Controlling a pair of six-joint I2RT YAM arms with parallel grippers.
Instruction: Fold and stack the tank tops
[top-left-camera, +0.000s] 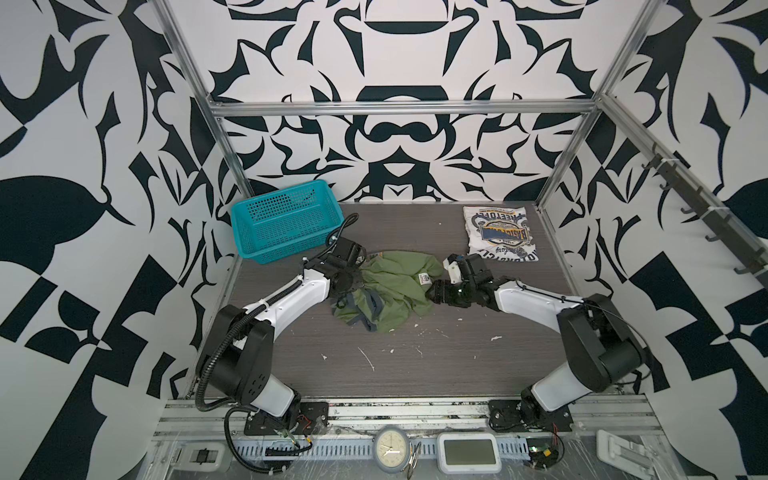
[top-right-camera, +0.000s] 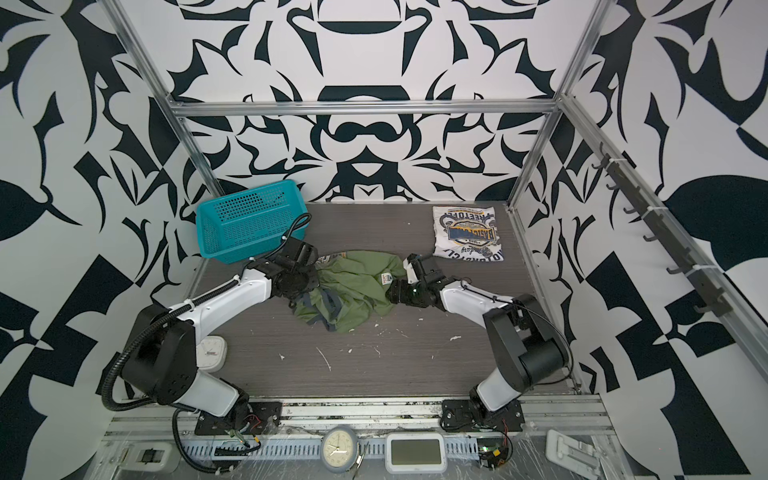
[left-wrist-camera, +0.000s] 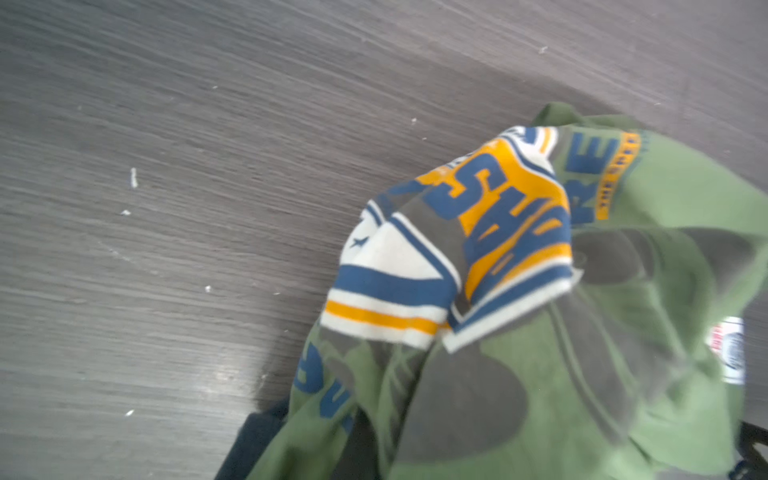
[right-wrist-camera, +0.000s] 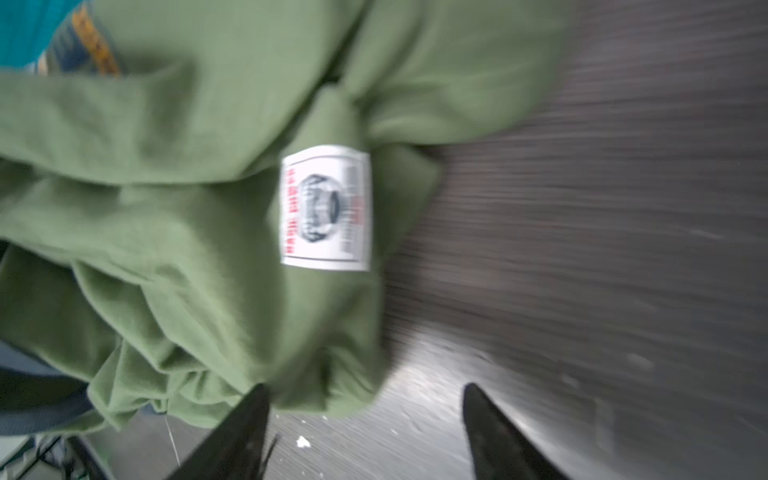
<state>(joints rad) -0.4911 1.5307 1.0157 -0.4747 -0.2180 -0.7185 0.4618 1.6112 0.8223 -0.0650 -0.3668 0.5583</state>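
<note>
The olive green tank top (top-left-camera: 395, 286) (top-right-camera: 353, 291) lies crumpled in the middle of the table, its blue-yellow badge print (left-wrist-camera: 490, 216) bunched up. My left gripper (top-left-camera: 353, 282) (top-right-camera: 309, 284) is at its left edge, shut on the cloth, and green fabric (left-wrist-camera: 540, 395) covers the jaws in the left wrist view. My right gripper (top-left-camera: 432, 291) (right-wrist-camera: 365, 386) stands open at the top's right edge, just below the white label (right-wrist-camera: 326, 208). A fold of cloth (right-wrist-camera: 187, 208) hangs by one fingertip. The white tank top (top-left-camera: 500, 235) (top-right-camera: 467, 235) lies folded at the back right.
A teal mesh basket (top-left-camera: 286, 237) (top-right-camera: 249, 224) stands at the back left, close behind my left arm. A round clock (top-left-camera: 391, 449) and a timer (top-left-camera: 469, 453) sit on the front rail. White flecks dot the dark tabletop (top-left-camera: 415, 365).
</note>
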